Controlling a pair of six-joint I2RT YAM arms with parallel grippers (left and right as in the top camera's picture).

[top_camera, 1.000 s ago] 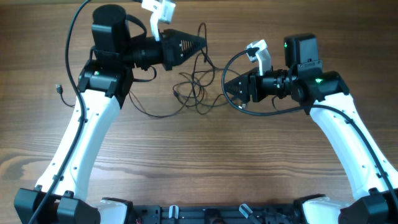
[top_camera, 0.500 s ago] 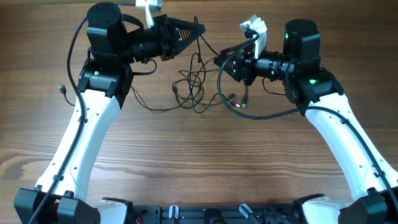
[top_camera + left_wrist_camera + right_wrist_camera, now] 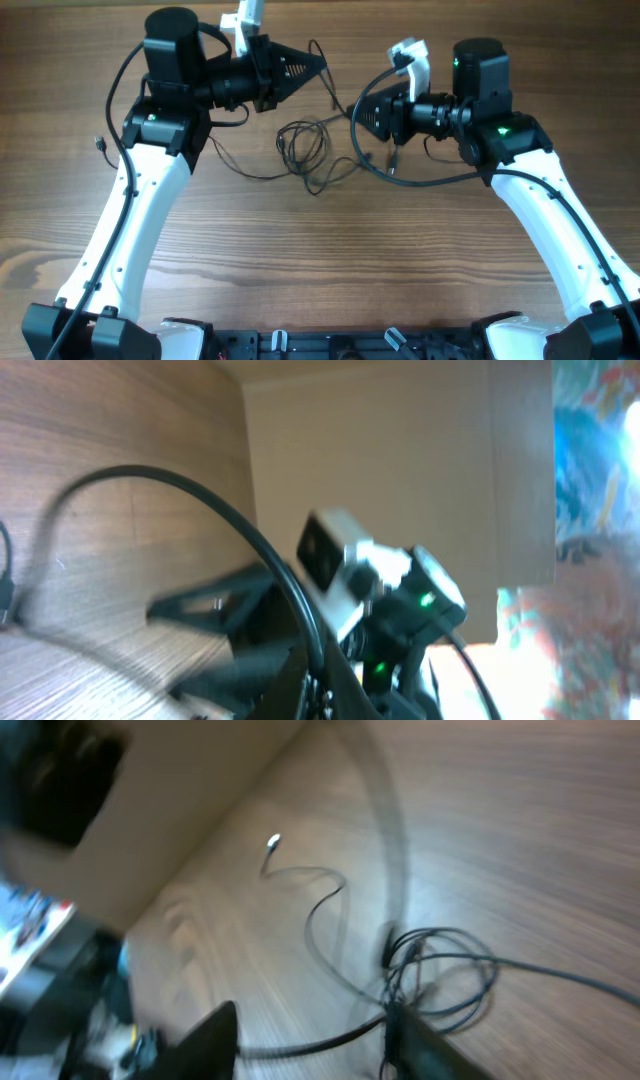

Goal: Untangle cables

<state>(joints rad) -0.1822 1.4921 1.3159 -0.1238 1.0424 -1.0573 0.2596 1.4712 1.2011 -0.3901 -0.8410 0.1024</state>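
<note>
The cables [image 3: 305, 150] sit in a loose tangle on the wooden tabletop [image 3: 330, 260], right between the two arms, with strands running up toward both of them. The left end effector [image 3: 322, 66] hangs over the upper edge of the tangle — a strand leads to its tip, but I can't tell if it's pinched. Same for the right end effector [image 3: 357, 110] — both wrist views are too blurry.

We are seeing a matt, grained wooden tabletop [image 3: 330, 260] carrying thin, matt black rubbery cables [image 3: 305, 150].
</note>
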